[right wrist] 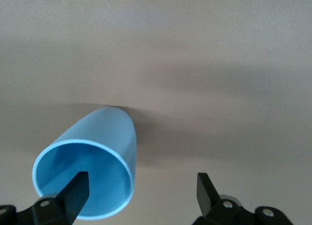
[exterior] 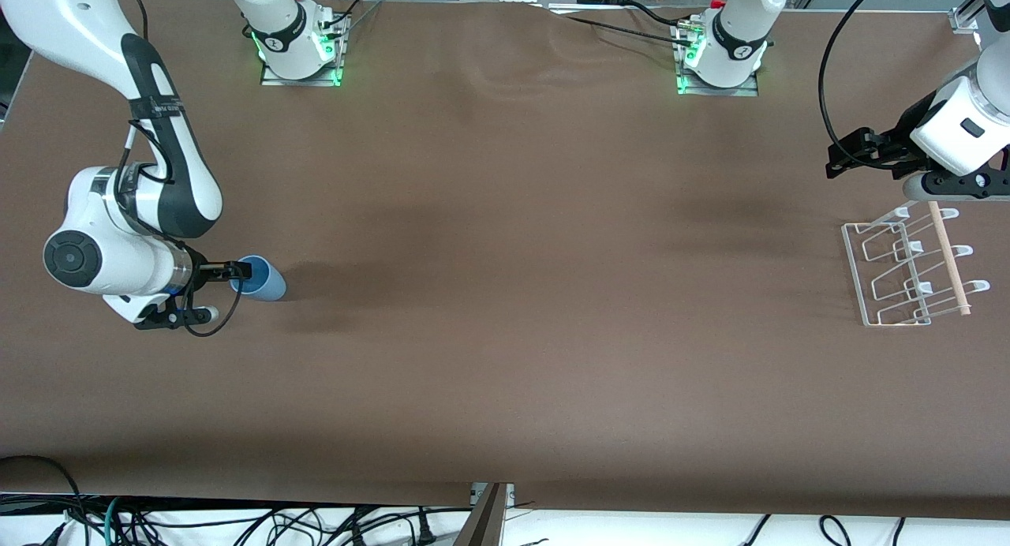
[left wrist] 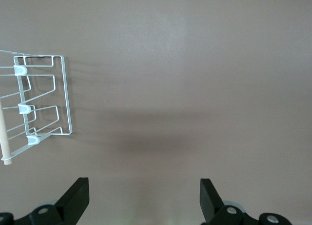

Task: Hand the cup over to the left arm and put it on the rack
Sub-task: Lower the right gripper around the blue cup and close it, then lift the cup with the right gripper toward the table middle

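The light-blue cup (exterior: 264,282) stands upright on the table at the right arm's end, its open mouth facing my right gripper (exterior: 231,293). In the right wrist view the cup (right wrist: 109,132) sits to one side of my open right gripper (right wrist: 142,181). One finger (right wrist: 78,188) is at the cup's mouth and the other stands clear of it. My left gripper (exterior: 844,155) is open and empty, up over the table beside the white wire rack (exterior: 854,270). The left wrist view shows its open jaws (left wrist: 144,183) and part of the rack (left wrist: 63,98).
A pale wooden rod (exterior: 949,262) lies across the rack, and its end shows in the left wrist view (left wrist: 4,137). The two arm bases (exterior: 300,49) (exterior: 722,57) stand along the table's edge farthest from the front camera. Brown tabletop (exterior: 513,293) lies between cup and rack.
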Motion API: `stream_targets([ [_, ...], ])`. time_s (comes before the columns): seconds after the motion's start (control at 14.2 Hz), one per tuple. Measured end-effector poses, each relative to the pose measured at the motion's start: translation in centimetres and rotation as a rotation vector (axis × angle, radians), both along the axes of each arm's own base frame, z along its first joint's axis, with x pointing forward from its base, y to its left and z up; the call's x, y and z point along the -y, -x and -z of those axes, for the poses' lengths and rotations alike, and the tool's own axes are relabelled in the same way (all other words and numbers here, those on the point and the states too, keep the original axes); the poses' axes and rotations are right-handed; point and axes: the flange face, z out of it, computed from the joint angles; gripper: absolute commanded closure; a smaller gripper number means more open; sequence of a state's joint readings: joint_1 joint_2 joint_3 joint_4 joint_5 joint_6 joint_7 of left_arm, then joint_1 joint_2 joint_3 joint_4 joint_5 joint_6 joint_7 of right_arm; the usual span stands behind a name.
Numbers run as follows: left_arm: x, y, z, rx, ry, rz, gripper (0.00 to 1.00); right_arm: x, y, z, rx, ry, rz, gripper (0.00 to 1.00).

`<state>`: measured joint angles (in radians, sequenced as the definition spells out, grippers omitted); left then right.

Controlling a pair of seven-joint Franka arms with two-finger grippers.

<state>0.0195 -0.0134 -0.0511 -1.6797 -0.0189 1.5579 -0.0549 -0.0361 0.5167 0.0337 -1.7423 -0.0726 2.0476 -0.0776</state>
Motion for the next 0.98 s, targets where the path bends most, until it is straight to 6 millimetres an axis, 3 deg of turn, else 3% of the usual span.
stream_targets([
  [0.14,0.0,0.0,0.0,0.0,0.0,0.0,0.0,0.0,0.0,0.8,-0.004,-0.001,0.0,0.9],
  [0.21,0.0,0.0,0.0,0.0,0.0,0.0,0.0,0.0,0.0,1.1,-0.006,-0.001,-0.001,1.0],
  [0.63,0.0,0.0,0.0,0.0,0.0,0.0,0.0,-0.2,0.0,1.5,-0.008,-0.001,0.001,1.0],
  [0.98,0.1,0.0,0.0,0.0,0.0,0.001,0.0,-1.9,0.0,1.2,-0.02,0.009,0.019,1.0],
])
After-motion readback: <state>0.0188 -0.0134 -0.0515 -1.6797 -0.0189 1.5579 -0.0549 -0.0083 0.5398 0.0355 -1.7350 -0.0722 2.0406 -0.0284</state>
